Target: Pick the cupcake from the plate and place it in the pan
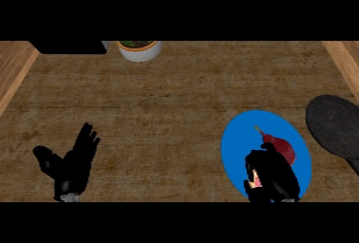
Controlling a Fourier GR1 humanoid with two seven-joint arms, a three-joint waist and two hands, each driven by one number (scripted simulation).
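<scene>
Cupcake (280,146) on the blue plate (242,137), right hand (270,173) curled against it.

The reddish cupcake sits toward the plate's near half, and the right hand's fingers bend around its near side, touching it. The dark pan (335,126) lies just right of the plate. Well off to the left, the left hand (70,163) rests open, fingers up. A white pot (140,51) stands at the counter's far edge.
</scene>
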